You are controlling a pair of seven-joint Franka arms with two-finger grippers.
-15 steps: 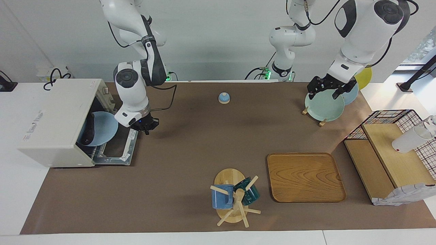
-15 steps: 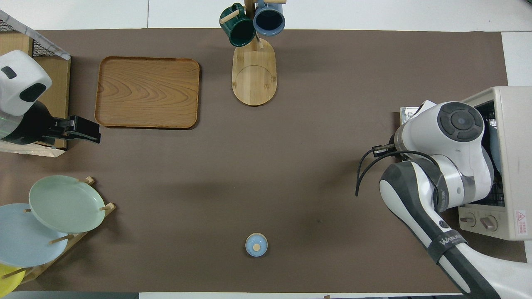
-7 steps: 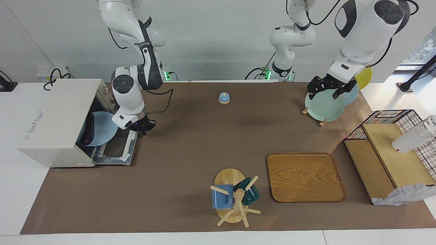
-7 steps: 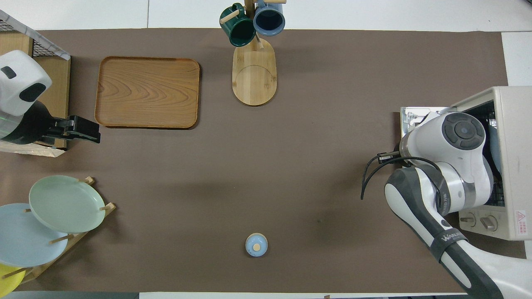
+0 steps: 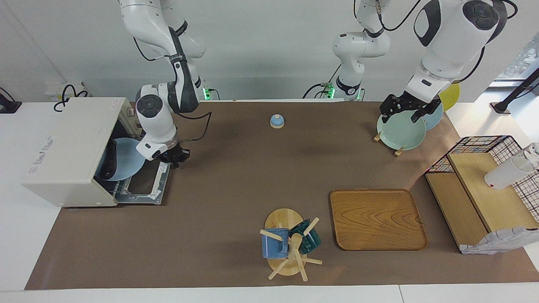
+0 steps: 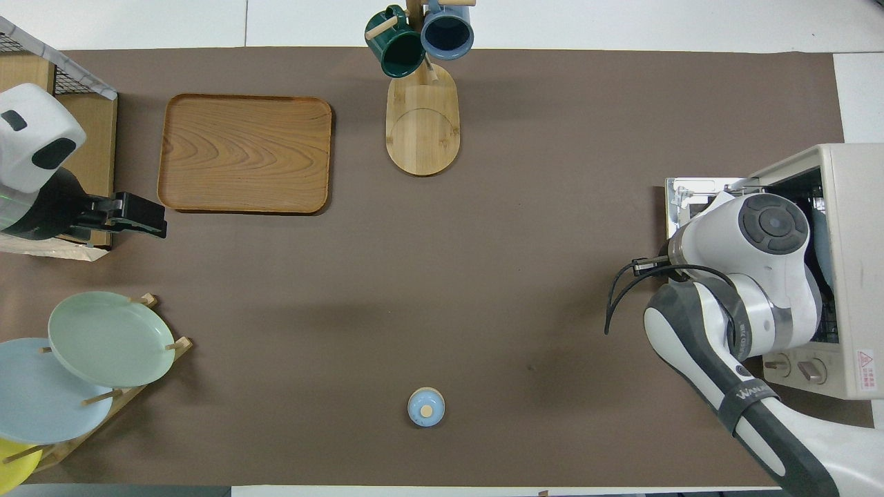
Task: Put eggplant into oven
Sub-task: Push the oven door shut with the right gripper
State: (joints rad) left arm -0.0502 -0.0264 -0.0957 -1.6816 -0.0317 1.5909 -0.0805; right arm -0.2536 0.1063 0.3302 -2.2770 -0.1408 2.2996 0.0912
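Observation:
The off-white oven (image 5: 69,149) stands at the right arm's end of the table with its door (image 5: 145,185) dropped open. The dark eggplant (image 5: 110,162) lies on a pale blue plate (image 5: 126,158) inside the oven. My right gripper (image 5: 172,156) hangs over the corner of the open door nearest the robots, with nothing in it. In the overhead view the right arm's wrist (image 6: 763,235) covers the oven's mouth, and the eggplant is hidden there. My left gripper (image 5: 404,111) waits high between the plate rack and the wooden tray.
A small blue bell (image 5: 276,121) sits near the robots at mid-table. A mug tree (image 5: 290,244) with two mugs and a wooden tray (image 5: 377,219) lie farther out. A wire-and-wood shelf (image 5: 484,189) stands at the left arm's end.
My right gripper has drawn a little toward the oven and the robots, over the open door's corner. The left arm, the eggplant and the plate have not moved.

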